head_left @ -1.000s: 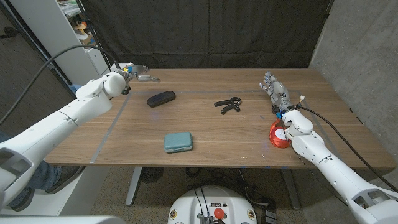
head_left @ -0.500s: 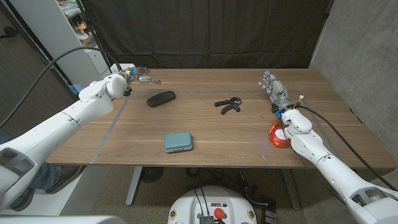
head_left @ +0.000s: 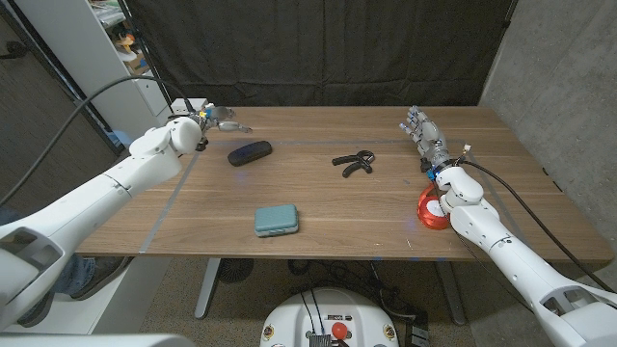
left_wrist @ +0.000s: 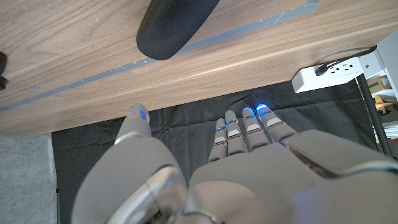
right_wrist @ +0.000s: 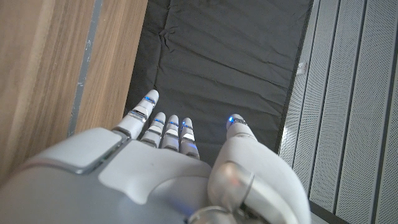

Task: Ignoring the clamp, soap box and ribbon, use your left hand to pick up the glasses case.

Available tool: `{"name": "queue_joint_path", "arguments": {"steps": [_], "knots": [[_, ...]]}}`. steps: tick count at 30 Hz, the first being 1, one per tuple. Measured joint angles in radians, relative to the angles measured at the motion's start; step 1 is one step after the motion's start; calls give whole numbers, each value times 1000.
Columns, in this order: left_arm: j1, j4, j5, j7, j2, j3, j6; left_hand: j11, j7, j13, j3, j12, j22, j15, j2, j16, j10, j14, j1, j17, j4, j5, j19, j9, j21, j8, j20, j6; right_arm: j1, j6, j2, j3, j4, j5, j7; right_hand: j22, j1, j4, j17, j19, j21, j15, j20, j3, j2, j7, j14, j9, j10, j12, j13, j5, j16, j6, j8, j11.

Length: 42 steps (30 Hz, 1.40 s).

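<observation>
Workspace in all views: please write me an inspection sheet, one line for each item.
Surface: wooden table, a pale strip line runs across its left part.
Job's thing: black glasses case lies free, not held.
Clutter: black clamp mid-table; teal soap box near front edge; red ribbon beside right arm.
Hands: left hand open at the far left corner; right hand open.
Cables: black cables along both arms; white power strip.
Surroundings: dark curtain behind.

Left hand [head_left: 220, 119] edged slightly toward table's middle over far edge, fingers apart, above glasses case [head_left: 250, 152].
</observation>
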Motion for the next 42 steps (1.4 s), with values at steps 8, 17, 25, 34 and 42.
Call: {"name": "queue_joint_path", "arguments": {"steps": [8,17,25,34,42], "knots": [[-16,23,9,-3,-20,22,-17,0,0,0,-3,0,0,-5,0,0,0,5,0,0,-2,7,0,5,0,0,0,0,0,2,-3,4,-1,3,3,0,0,0,0,0,0,-2,0,0,0,0,4,0,0,0,0,0,0,0,0,0],[-37,56,18,-7,-45,48,-28,-2,0,0,-5,4,0,0,-5,0,2,10,5,0,-4,7,0,5,0,0,0,7,-2,4,-4,5,-1,6,8,0,0,0,0,4,0,-1,4,0,0,0,4,0,4,0,0,0,0,0,0,-4],[-57,89,24,-16,-64,67,-32,-2,0,0,-5,4,5,0,-1,0,9,10,9,0,-3,7,0,5,-4,0,0,7,-7,4,-7,7,-1,6,7,0,0,0,0,9,0,-5,2,0,0,0,7,0,4,0,0,0,0,0,0,-4],[-76,123,29,-19,-79,86,-34,-2,0,4,-9,4,5,0,-4,0,9,10,15,0,1,15,2,5,-4,0,2,7,-10,4,-11,11,-5,6,2,0,0,0,0,9,0,-5,2,0,0,-6,7,0,7,0,0,0,0,6,0,-7],[-86,152,35,-5,-99,103,-32,-2,0,5,-9,4,5,-4,-4,0,9,14,15,0,1,15,1,5,-8,0,2,7,-9,8,-11,12,-3,6,1,0,0,0,0,9,0,-5,2,0,0,-6,7,0,10,0,0,0,0,6,0,-5]]}}
